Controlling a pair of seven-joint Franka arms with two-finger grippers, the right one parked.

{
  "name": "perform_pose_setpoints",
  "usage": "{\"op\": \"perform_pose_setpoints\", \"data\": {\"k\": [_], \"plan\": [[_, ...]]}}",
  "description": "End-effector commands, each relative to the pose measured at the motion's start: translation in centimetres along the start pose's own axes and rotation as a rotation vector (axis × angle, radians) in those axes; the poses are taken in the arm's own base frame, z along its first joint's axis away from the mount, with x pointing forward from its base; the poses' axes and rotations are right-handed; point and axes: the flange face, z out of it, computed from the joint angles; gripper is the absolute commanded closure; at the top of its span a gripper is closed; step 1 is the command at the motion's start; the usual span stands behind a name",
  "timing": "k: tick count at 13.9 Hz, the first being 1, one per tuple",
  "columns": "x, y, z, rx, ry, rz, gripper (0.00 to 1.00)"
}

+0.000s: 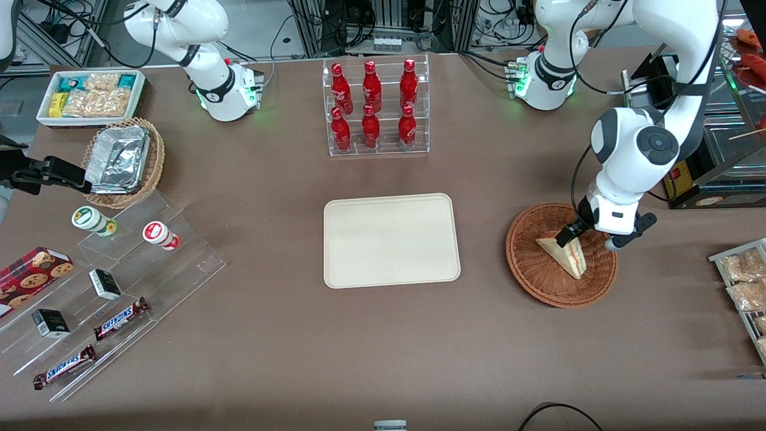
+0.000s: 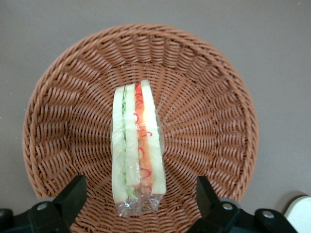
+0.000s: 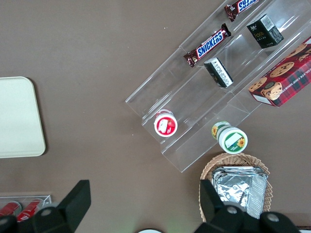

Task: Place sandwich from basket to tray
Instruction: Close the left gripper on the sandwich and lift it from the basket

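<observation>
Directly beneath the jaws, the sandwich (image 2: 137, 148) lies in the middle of the basket (image 2: 214, 97), standing on its crust side with the striped cut edge facing up. The gripper (image 2: 140, 196) hangs well above it with its jaws spread wide apart, one finger on each flank of the wedge and neither touching the bread. The sandwich's long axis runs straight away from the jaws, so its two flat bread faces look toward the fingers (image 2: 73, 194), a lie that seems well suited to a plain descent and squeeze. In the front view the gripper (image 1: 571, 234) sits over the wedge's higher end. The tray (image 1: 392, 239) lies bare on the surface (image 1: 359, 347) toward the parked arm's end, well apart from the basket, with open surface between them. A rack of red bottles (image 1: 376, 108) stands farther from the front camera than the tray, off the likely path.
</observation>
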Motion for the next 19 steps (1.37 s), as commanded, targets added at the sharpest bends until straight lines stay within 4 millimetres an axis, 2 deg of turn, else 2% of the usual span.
{"op": "perform_pose_setpoints", "data": {"k": [1, 7, 8, 9, 10, 12, 14, 16, 17, 19], "plan": [[-1.0, -0.3, 2.1, 0.025, 0.010, 0.026, 0.00], [-0.7, -0.3, 5.6, -0.007, 0.032, -0.023, 0.02], [-0.7, -0.3, 5.7, -0.008, 0.032, -0.023, 0.22], [-0.5, -0.3, 5.4, -0.012, 0.037, -0.023, 0.80], [-0.5, -0.2, 5.2, -0.014, 0.040, -0.020, 1.00], [-0.3, -0.1, 4.7, -0.014, 0.045, -0.010, 1.00], [0.0, 0.0, 2.7, -0.007, 0.049, -0.007, 1.00], [1.2, 0.5, -1.0, 0.035, 0.025, 0.015, 1.00], [2.0, 1.1, -3.7, 0.061, 0.007, 0.020, 1.00], [3.6, 3.5, -8.8, 0.132, -0.032, 0.040, 1.00]]}}
